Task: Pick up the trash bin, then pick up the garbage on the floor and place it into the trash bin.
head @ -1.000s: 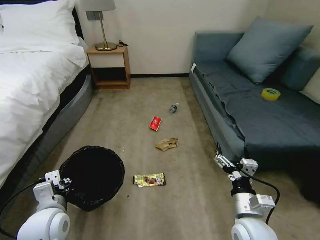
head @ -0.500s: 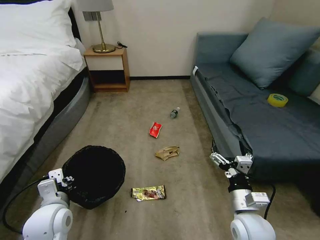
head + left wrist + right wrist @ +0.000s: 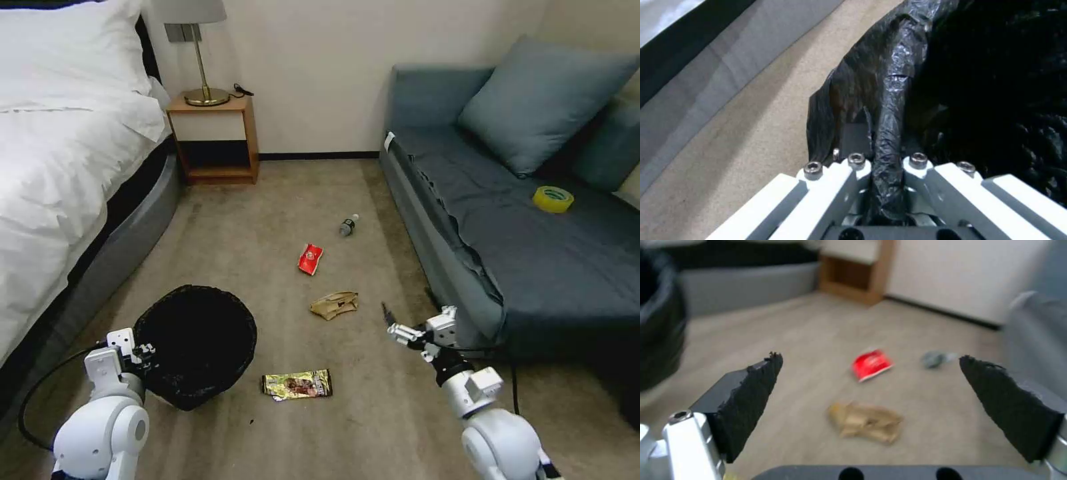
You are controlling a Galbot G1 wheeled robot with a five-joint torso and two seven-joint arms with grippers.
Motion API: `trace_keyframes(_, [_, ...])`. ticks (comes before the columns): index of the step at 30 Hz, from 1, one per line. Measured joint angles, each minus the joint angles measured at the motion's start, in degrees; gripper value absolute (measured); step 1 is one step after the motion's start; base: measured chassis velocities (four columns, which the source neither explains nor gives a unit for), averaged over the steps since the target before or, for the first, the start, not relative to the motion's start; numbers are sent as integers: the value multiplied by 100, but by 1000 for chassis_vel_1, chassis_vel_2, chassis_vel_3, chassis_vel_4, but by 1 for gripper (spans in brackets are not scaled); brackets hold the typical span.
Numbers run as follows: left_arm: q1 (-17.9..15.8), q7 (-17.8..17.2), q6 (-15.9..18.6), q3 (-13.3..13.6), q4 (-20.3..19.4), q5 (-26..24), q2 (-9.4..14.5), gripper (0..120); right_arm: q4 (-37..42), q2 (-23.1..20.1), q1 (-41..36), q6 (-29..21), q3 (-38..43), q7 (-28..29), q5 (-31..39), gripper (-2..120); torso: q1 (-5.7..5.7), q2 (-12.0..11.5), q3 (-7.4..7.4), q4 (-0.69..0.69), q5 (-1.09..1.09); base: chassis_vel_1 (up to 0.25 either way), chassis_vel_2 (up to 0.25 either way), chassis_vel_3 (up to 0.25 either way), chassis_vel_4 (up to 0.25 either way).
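The trash bin [image 3: 197, 343], round and lined with a crinkled black bag, is at the lower left in the head view. My left gripper [image 3: 143, 351] is shut on its near rim; in the left wrist view the bag-covered rim [image 3: 891, 100] runs between the closed fingers [image 3: 853, 166]. The garbage lies on the carpet: a gold-brown wrapper [image 3: 297, 385], crumpled tan paper [image 3: 335, 304], a red packet [image 3: 311, 258] and a small bottle [image 3: 347, 226]. My right gripper [image 3: 393, 323] hovers open, right of the tan paper [image 3: 867, 421], pointing toward it and the red packet [image 3: 871, 364].
A white bed [image 3: 60, 167] runs along the left and a blue-grey sofa [image 3: 533, 253] along the right, close to my right arm. A yellow tape roll [image 3: 553, 199] lies on the sofa. A wooden nightstand [image 3: 213, 140] with a lamp stands at the back wall.
The head view has shifted a little. My right gripper has swung left, away from the sofa edge and toward the tan paper. The bin in my left gripper has moved slightly right.
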Motion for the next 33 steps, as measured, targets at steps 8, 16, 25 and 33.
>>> trace_keyframes(8, [178,-29,0,-50,-173,76,-72,2,-1060,-600,1314,20,-1614,-503,652,100,0,0,0,-1,0,0,0,0,0])
trace_keyframes(16, [286,-56,1,-102,-287,126,-165,2,-2104,-659,2793,92,-3476,-1060,855,100,0,0,0,0,-1,0,0,0,0])
trace_keyframes(25, [374,-78,1,-263,-346,147,-275,2,-3335,-398,4309,406,-5149,-1893,853,100,0,0,0,-1,-1,0,0,0,0])
trace_keyframes(33, [478,-79,1,-463,-431,146,-358,2,-4297,218,4982,414,-5963,-2271,687,100,0,0,0,0,0,0,0,0,0])
